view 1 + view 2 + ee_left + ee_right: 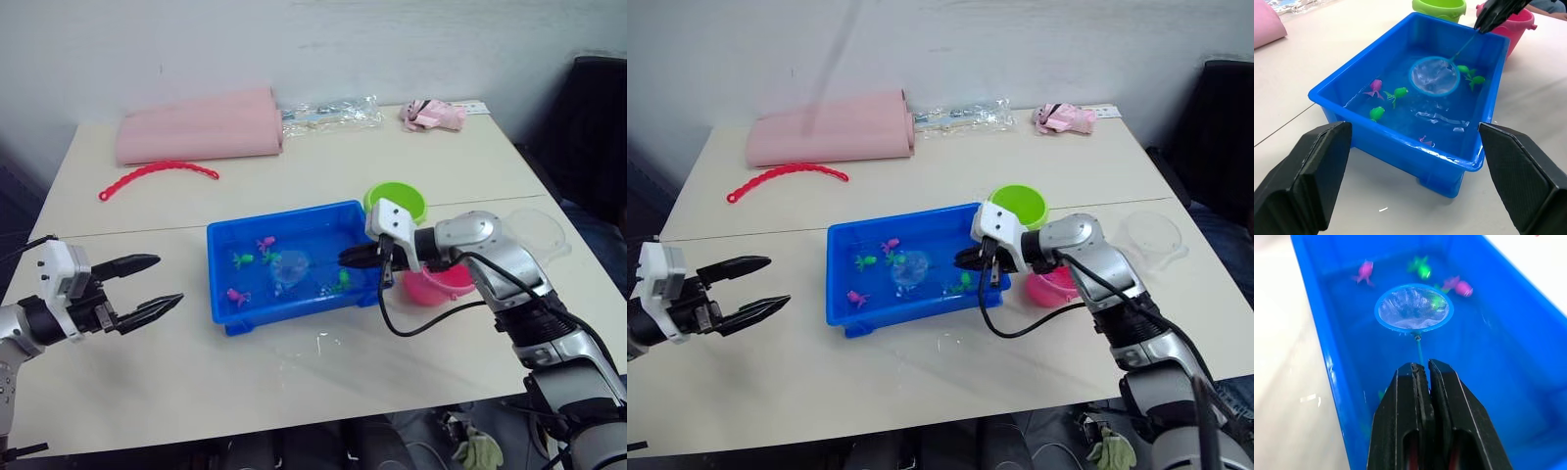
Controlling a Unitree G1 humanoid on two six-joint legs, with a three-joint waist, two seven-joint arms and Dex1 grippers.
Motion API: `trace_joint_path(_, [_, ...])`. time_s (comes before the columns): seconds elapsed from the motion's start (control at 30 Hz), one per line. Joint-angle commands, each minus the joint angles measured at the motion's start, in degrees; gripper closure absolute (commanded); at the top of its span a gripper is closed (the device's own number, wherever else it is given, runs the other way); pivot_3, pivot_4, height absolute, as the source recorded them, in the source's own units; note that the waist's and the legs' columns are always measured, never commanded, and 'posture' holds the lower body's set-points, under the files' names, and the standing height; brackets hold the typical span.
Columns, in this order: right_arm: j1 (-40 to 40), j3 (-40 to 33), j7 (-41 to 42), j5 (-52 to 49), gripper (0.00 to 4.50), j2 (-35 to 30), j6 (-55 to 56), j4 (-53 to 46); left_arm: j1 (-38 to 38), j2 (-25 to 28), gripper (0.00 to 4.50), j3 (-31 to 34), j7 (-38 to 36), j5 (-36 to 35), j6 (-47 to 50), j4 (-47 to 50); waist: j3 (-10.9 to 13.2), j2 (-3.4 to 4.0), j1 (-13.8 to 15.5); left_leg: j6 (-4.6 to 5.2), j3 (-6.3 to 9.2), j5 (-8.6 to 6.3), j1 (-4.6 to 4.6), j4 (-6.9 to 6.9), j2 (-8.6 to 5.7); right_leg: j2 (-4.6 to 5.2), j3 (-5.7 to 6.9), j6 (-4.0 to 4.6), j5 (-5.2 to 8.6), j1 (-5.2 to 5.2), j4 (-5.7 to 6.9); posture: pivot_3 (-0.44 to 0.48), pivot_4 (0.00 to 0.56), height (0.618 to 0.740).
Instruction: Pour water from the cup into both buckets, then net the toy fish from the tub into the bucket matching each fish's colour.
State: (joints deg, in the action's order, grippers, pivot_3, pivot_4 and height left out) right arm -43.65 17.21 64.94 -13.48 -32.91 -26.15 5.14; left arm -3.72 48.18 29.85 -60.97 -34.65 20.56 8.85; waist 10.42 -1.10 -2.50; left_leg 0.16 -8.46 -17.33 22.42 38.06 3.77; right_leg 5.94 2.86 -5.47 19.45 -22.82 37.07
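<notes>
The blue tub holds water and several tiny toy fish, among them a pink one and a green one. My right gripper reaches over the tub's right rim, shut on the thin handle of the net. The blue hoop lies in the water mid-tub, with a green fish seen through its mesh. Just behind that arm stands the lime green bucket, and partly under the arm the pink bucket. Further right on the table sits the clear cup. My left gripper hovers open, left of the tub.
At the back of the table lie a rolled pink cloth, a clear plastic bag and a small pink bundle. A red beaded chain curves at back left. A dark chair stands beyond the right edge.
</notes>
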Motion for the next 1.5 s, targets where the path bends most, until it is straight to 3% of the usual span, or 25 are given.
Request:
trace_joint_path(0.03, [-1.46, -1.08, -1.65, 0.3, 4.5, 2.69, 1.02, 1.81, 0.69, -0.11, 0.03, -0.08, 0.12, -0.32, -0.91, 1.17, 0.0, 0.0, -0.3, 0.0, 0.0, 0.0, 0.0, 0.0, 0.0, 0.0, 0.0, 0.0, 0.0, 0.0, 0.01, 0.0, 0.15, 0.74])
trace_joint_path(0.23, [-2.62, 0.25, -4.24, 3.23, 4.5, 7.56, 3.04, 7.55, 1.61, -0.16, 0.03, -0.86, 0.21, -0.2, -1.12, 0.41, 0.0, 0.0, -0.71, -0.01, 0.0, 0.0, 0.02, -0.02, -0.01, 0.0, 0.0, 0.0, 0.0, -0.01, 0.0, 0.0, 0.15, 0.74])
trace_joint_path(0.97, [-8.34, 0.17, -7.53, 8.81, 4.5, 15.69, 4.58, 22.29, 1.9, 0.66, 0.03, -0.26, -0.23, -0.18, -1.58, -0.81, 0.01, 0.01, -1.01, -0.06, -0.02, -0.01, 0.02, -0.06, 0.01, -0.03, -0.02, 0.0, 0.0, -0.02, 0.05, 0.0, 0.15, 0.74])
trace_joint_path(1.3, [-6.56, -1.53, -8.44, 8.68, 4.5, 15.67, 10.83, 20.55, 1.5, 0.57, 0.03, 0.11, -0.28, -0.13, -1.78, -0.66, 0.01, 0.02, -1.12, -0.07, -0.02, -0.02, 0.02, -0.09, 0.02, -0.04, -0.02, 0.0, 0.0, -0.03, 0.06, 0.0, 0.15, 0.74])
trace_joint_path(1.5, [-5.09, -1.3, -7.42, 8.29, 4.5, 14.32, 8.03, 18.78, 1.97, 0.44, 0.03, -0.32, -0.38, -0.07, -2.02, -1.03, 0.01, 0.02, -1.09, -0.07, -0.02, -0.02, 0.02, -0.1, 0.02, -0.03, -0.02, 0.0, 0.0, -0.02, 0.05, 0.0, 0.15, 0.74])
